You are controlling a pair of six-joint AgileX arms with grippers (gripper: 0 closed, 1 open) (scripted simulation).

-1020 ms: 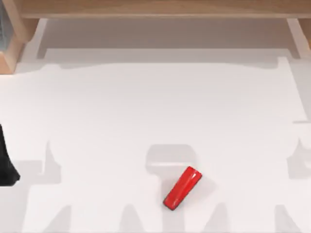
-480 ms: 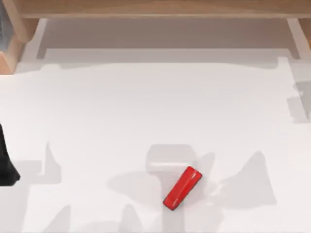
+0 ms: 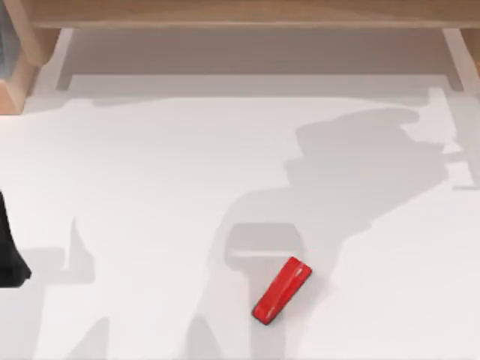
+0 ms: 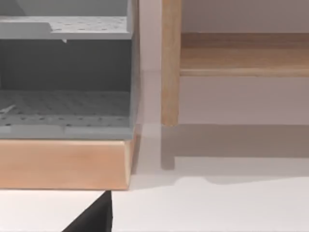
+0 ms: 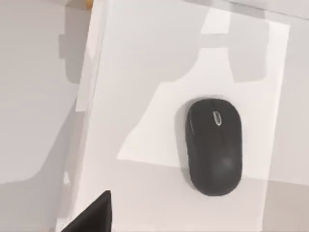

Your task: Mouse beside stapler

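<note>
The red stapler [image 3: 281,290] lies slantwise on the white table near the front edge, a little right of the middle. In the right wrist view the dark grey mouse [image 5: 215,145] rests flat on a white surface, well below the camera, with nothing touching it. A dark corner of my right gripper [image 5: 91,218] juts into that view, apart from the mouse. My left arm [image 3: 9,255] is parked at the table's left edge, and a dark corner of the left gripper [image 4: 91,220] appears in the left wrist view.
A wooden shelf [image 3: 240,11] runs along the far edge of the table. At the far left stands a grey perforated rack [image 4: 63,96] on a wooden base [image 4: 63,164], with a wooden post [image 4: 170,63] beside it.
A broad shadow has swept from beside the stapler up across the right half of the table. The stapler and the left arm have stayed where they were.
</note>
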